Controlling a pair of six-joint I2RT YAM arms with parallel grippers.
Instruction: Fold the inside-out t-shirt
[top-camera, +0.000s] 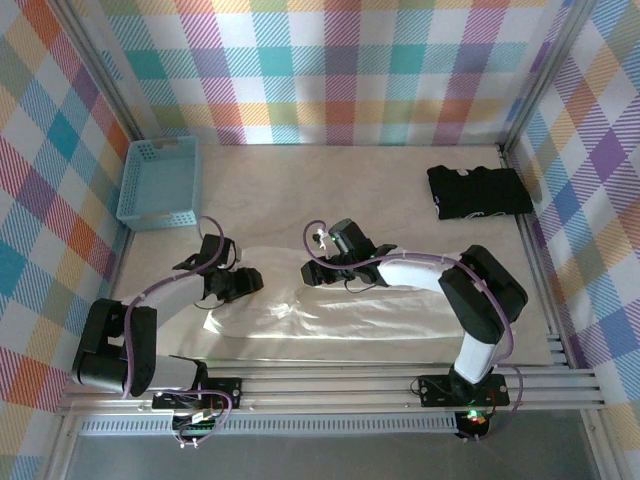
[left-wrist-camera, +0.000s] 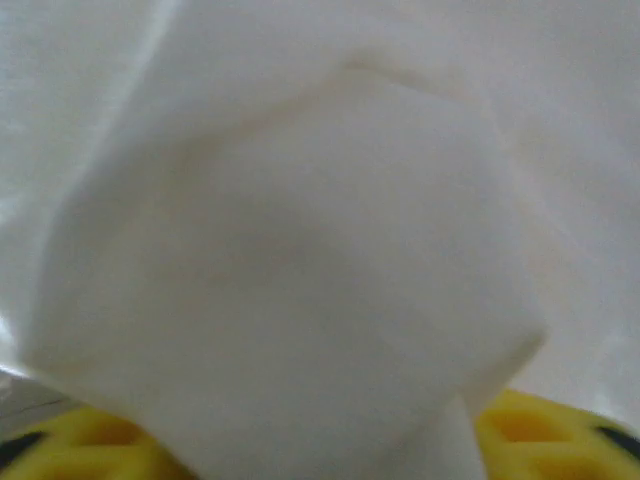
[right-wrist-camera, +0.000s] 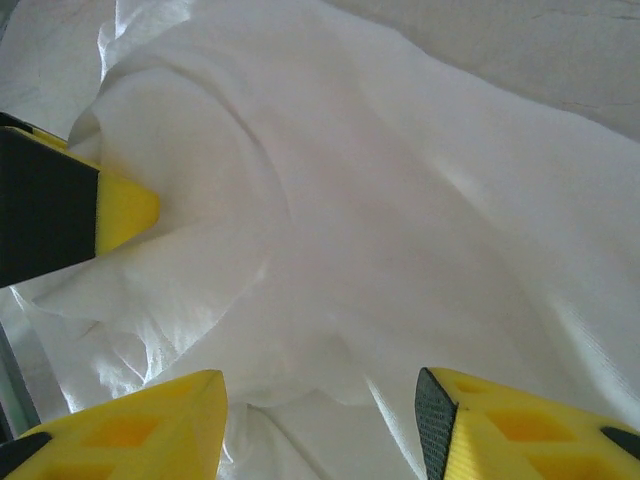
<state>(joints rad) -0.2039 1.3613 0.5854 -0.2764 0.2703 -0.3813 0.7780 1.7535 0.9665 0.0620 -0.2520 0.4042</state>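
Shirt work, top view: the inside-out t-shirt (top-camera: 380, 310) lies flattened in a long band across the counter (top-camera: 350, 190), near the arm bases, so both arms can reach it. Left end effector (top-camera: 240, 283) and right end effector (top-camera: 312, 270) sit low on its left half, probably to gather cloth for a fold. Blue basket (top-camera: 160, 180) and black folded garment (top-camera: 478, 190) lie well apart from the shirt, out of the fold's way.

Left wrist: white cloth bulges right up against the lens and falls between the yellow fingers (left-wrist-camera: 550, 440). Not clenched; closing or not, cannot tell.

Right wrist: yellow fingers (right-wrist-camera: 150, 425) stand apart, released, straddling a rumpled ridge of shirt. Nothing pinched yet.
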